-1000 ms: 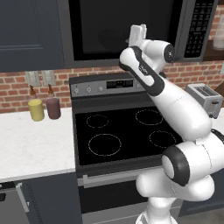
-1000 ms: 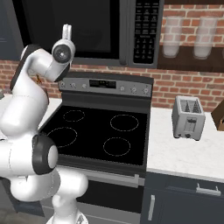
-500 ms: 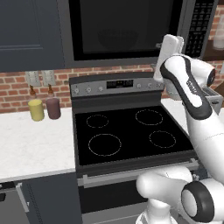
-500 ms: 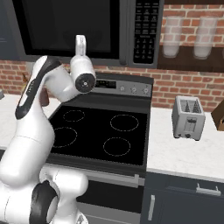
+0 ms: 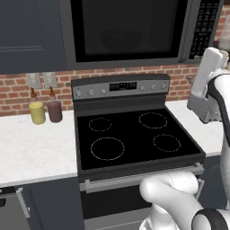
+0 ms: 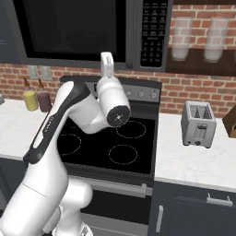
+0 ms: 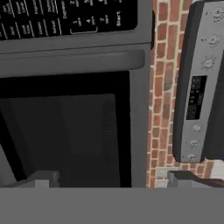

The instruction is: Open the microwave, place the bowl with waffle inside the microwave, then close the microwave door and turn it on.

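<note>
The arm is up high now, elbow bent over the stove (image 6: 110, 138), forearm reaching up toward the microwave (image 5: 134, 31) mounted above it. In the right base view the gripper (image 6: 107, 64) points forward, its tip overlapping the bottom edge of the microwave door (image 6: 69, 27). From the left base view the white hand (image 5: 207, 74) stands at the right side of the scene, in front of the toaster (image 5: 204, 108) and under the button panel (image 5: 204, 27).

The hand view is rolled on its side: the button panel (image 7: 65, 17) runs along the top, the dark door window (image 7: 65, 135) fills the middle, and the stove's control strip (image 7: 199, 87) stands on end at the right against the brick wall (image 7: 162, 87). The two finger tips (image 7: 41, 179) sit wide apart at the bottom of that view, so the fingers are spread, and nothing is between them. They touch nothing that I can see.

The door is closed, flush with the box. Through the dark window in the left base view a faint rounded bowl (image 5: 120, 39) is visible inside, above and to the left of the hand. I cannot make out the waffle through the glass.

On the counter to the left of the stove stand a yellow jar (image 5: 37, 112) and a maroon jar (image 5: 54, 110), side by side, well apart from the arm.
</note>
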{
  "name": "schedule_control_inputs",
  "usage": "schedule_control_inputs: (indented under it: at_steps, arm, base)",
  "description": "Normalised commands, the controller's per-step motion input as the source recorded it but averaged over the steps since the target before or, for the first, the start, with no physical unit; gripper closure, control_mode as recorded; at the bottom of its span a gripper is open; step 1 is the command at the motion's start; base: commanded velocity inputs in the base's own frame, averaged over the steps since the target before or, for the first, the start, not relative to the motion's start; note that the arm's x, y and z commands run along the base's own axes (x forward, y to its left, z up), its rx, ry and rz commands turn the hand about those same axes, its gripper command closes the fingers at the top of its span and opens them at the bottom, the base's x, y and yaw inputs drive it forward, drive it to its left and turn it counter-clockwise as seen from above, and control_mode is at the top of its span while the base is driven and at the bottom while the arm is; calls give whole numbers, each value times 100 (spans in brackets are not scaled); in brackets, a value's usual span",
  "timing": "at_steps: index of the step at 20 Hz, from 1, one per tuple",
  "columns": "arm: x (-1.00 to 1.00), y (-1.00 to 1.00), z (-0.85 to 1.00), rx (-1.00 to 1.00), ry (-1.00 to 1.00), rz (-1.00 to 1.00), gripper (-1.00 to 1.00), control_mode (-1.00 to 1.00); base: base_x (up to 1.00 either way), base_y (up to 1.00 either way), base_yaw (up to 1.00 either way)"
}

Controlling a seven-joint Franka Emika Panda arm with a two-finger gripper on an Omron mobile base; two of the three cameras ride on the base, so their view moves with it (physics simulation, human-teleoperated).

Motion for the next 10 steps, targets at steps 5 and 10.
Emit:
schedule_control_inputs:
  at_steps: [5,10]
  arm:
    - [-23,-97,0,-19,4,0,-100,-100]
    - [10,-42,0,-4,1,0,-100,-100]
  base:
    - [0,0,0]
    - [0,0,0]
